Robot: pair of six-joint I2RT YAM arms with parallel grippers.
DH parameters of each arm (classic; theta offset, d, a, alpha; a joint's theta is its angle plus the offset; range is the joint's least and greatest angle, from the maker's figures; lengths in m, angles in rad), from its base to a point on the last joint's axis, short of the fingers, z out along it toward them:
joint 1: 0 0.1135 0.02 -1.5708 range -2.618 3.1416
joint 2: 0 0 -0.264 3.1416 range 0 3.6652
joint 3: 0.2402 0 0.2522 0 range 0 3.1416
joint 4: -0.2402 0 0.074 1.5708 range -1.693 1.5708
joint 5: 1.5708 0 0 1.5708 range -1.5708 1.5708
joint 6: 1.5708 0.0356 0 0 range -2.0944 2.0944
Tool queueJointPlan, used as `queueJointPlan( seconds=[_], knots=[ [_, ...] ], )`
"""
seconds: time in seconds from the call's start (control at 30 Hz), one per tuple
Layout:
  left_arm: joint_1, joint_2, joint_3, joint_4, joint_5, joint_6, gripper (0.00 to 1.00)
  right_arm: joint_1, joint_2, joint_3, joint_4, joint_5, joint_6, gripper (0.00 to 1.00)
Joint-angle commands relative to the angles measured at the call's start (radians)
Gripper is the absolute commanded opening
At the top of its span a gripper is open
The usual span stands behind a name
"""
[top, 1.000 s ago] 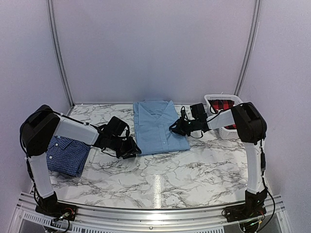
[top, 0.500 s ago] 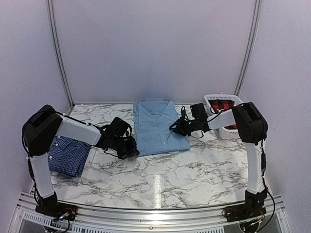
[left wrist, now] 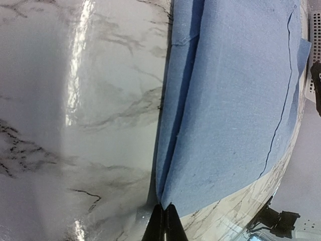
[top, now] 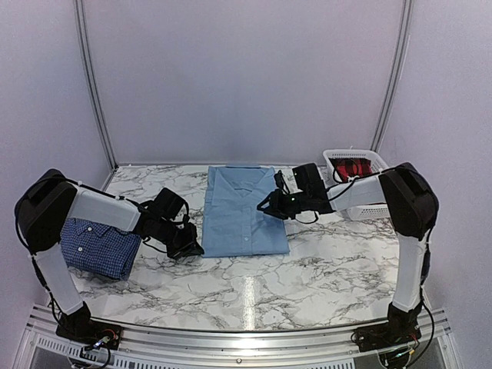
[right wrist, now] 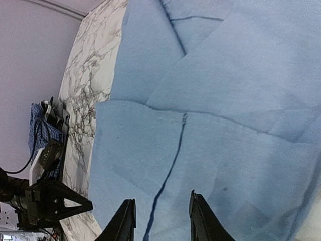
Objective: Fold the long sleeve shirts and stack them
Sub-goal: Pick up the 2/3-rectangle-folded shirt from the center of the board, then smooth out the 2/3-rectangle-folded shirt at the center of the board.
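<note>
1. light blue shirt (top: 244, 214): plain woven cloth, matt, smooth with soft creases.
2. dark blue check shirt (top: 98, 246): fine-checked cloth, matt.
3. table (top: 307, 269): marble-patterned top, smooth, glossy, mirroring light.
4. basket (top: 361, 211): white latticed plastic.
5. rail (top: 231, 338): ribbed bare metal, dull sheen.

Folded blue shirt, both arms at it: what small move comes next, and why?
Probably lower the right gripper and close it on the right side of the light blue shirt. The left gripper is shut on its near-left corner, the right jaws stand apart over the cloth; two pinches could carry it onto the dark blue checked shirt at left.
</note>
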Motion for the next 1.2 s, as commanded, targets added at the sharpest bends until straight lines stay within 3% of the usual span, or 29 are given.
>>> queueJointPlan(
  seconds=[0.0, 0.6, 0.9, 1.17],
  knots=[
    [0.004, -0.019, 0.001, -0.05, 0.023, 0.035, 0.0, 0.042, 0.012, 0.0, 0.019, -0.001, -0.013, 0.33],
    [0.017, -0.034, 0.0, -0.068, 0.015, 0.055, 0.0, -0.126, 0.133, 0.102, -0.046, 0.072, -0.034, 0.34],
    [0.017, -0.036, 0.004, -0.069, 0.018, 0.059, 0.0, -0.129, 0.023, 0.092, -0.131, 0.133, -0.112, 0.48],
    [0.017, -0.031, 0.02, -0.068, 0.022, 0.06, 0.0, -0.08, -0.237, -0.177, -0.207, 0.152, -0.179, 0.48]
  ],
)
